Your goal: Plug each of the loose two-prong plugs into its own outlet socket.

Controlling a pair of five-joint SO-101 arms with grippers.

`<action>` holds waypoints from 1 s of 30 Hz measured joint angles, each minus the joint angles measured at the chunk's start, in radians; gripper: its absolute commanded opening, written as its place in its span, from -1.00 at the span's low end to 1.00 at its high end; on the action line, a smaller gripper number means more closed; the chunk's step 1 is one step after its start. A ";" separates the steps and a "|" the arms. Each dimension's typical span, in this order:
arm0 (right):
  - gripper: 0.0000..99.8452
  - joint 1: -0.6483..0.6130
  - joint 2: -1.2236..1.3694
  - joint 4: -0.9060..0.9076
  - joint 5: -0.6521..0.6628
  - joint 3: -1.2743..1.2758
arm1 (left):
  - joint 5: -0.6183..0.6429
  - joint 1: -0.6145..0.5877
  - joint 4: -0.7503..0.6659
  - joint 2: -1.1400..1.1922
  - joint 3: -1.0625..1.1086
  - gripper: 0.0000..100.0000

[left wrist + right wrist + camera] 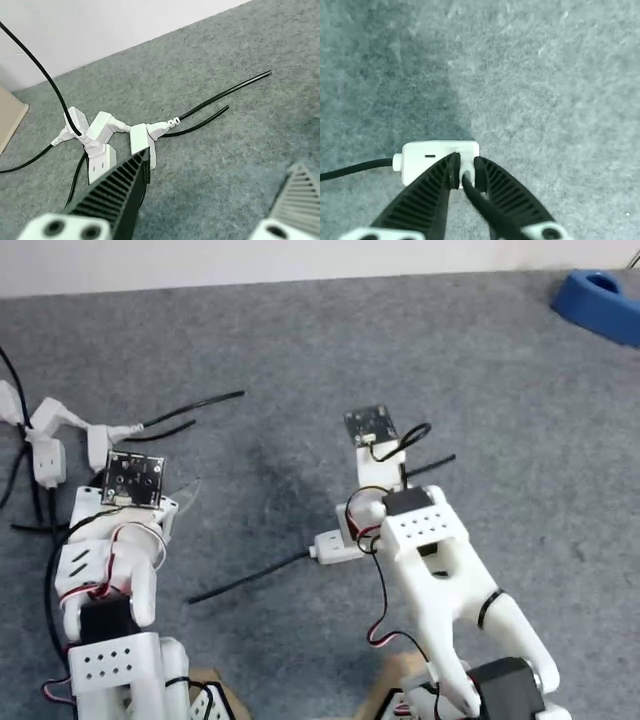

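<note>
Gripping hard on the right: your right gripper (466,161) is clenched on what looks like a small plug (465,178), with a dark lead trailing back under the fingers. The plug is pressed against the edge of the white outlet block (437,159). Can't tell if the prongs are in. The block's own black cord (355,170) runs off sideways over the grey carpet (545,75).

Your left gripper (222,160) has its jaws spread wide with nothing in them. It hangs just short of the cluster of white blocks and plugs (105,135) at the far left of the table. Two short black cords (225,92) stick out of that cluster.

Handling, my read:
- The plug looks light, with a hard, smooth plastic body. Take it across the flat sides of the body, never by the cord.
- The cords look stiff and springy, so expect them to lever the plug off axis.
- The outlet block looks light and sits loose, so it will likely slide when you push. Brace it from behind.
- The prongs could bend if you go in crooked, so line up with the slots first.
</note>
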 measured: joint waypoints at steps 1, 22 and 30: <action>-0.99 0.000 0.000 0.014 0.000 0.000 | 0.000 0.000 0.002 0.000 -0.005 -0.22; -0.99 0.015 -0.015 0.132 0.158 0.120 | 0.000 -0.044 0.158 0.000 -0.129 -0.22; -0.99 0.006 0.157 0.247 0.129 -0.137 | -0.028 -0.046 0.160 0.000 -0.129 -0.22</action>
